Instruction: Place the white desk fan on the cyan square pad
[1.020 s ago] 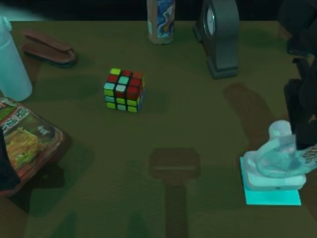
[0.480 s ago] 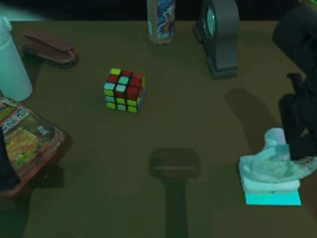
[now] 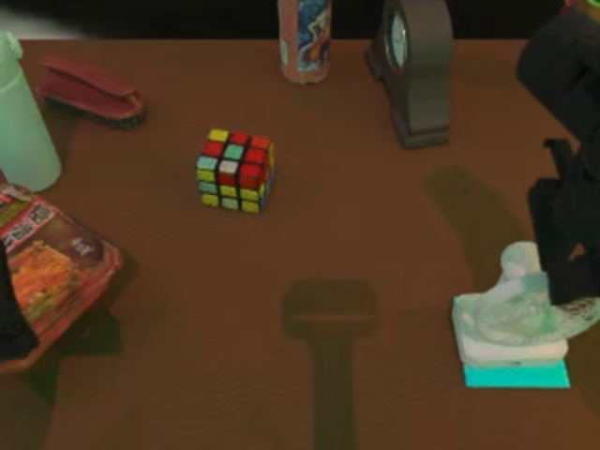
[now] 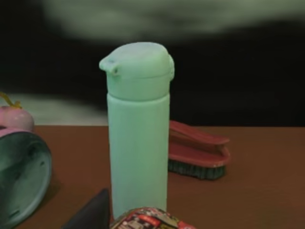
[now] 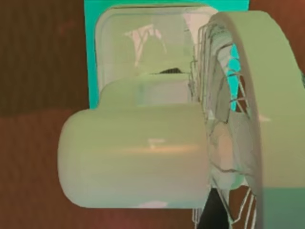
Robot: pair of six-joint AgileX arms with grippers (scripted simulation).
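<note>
The white desk fan (image 3: pixel 511 314) stands at the table's right side with its base on the cyan square pad (image 3: pixel 516 376); only the pad's near strip shows from above. My right gripper (image 3: pixel 553 281) is right over the fan, shut on it at the motor housing. In the right wrist view the fan's housing (image 5: pixel 138 152) fills the middle, the pad (image 5: pixel 90 47) shows along the base's edge, and one dark fingertip (image 5: pixel 214 210) sits beside the grille. My left arm (image 3: pixel 11 319) is parked at the left edge.
A puzzle cube (image 3: pixel 235 171) sits left of centre. At the back stand a grey clock (image 3: pixel 417 70) and a labelled bottle (image 3: pixel 305 37). A red brush (image 3: pixel 91 90), a pale bottle (image 3: pixel 23 117) and a snack packet (image 3: pixel 47 262) are at the left.
My right gripper carried the fan a little to the left and towards the near side, so its base covers more of the pad. Over the last half second nothing moved.
</note>
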